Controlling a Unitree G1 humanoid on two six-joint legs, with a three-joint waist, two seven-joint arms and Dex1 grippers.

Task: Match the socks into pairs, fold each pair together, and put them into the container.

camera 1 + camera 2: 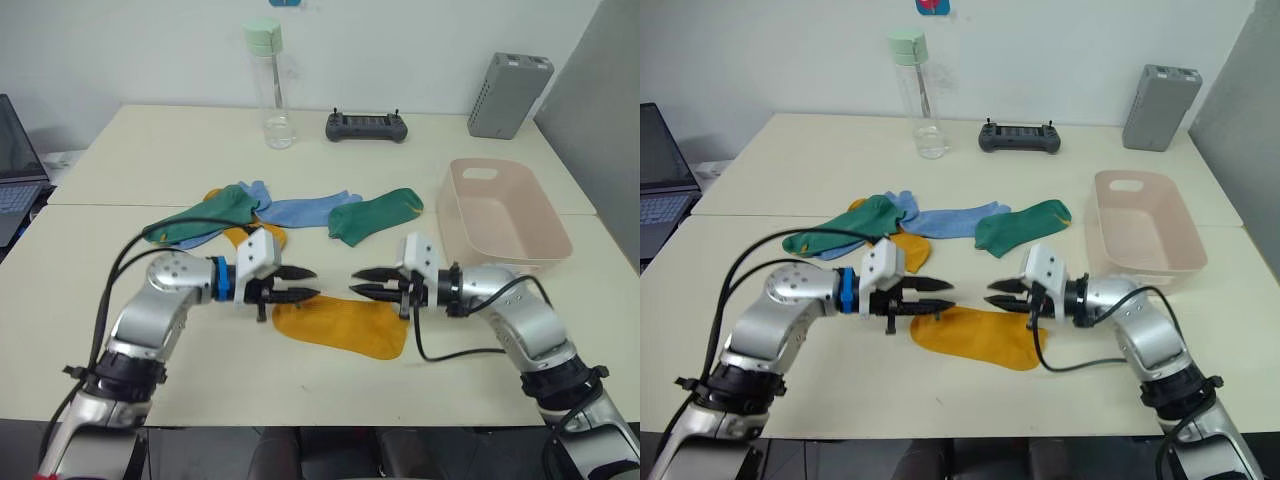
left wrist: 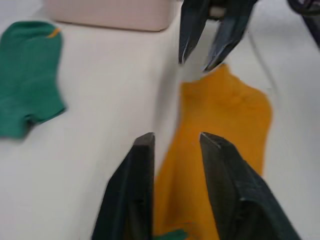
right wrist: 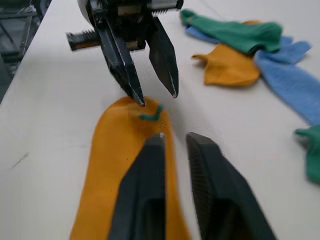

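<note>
Just above the flat mustard-yellow ankle sock (image 1: 345,325) on the bench, left hand (image 1: 300,283) and right hand (image 1: 368,281) face tip-to-tip, both parted and empty, likely lining up to fold it.

Socks (image 1: 345,328) loose on table; pink container (image 1: 505,215) upright

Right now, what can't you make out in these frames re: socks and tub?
- Second mustard sock: mostly covered by the dark green sock and the left end effector in the eye views.
- Second light blue sock: just a sliver shows under that green sock.
- Container: near inner wall hidden by its own rim.
- Flat mustard sock: its toe end sits behind the left end effector; the right end effector hovers opposite.
</note>
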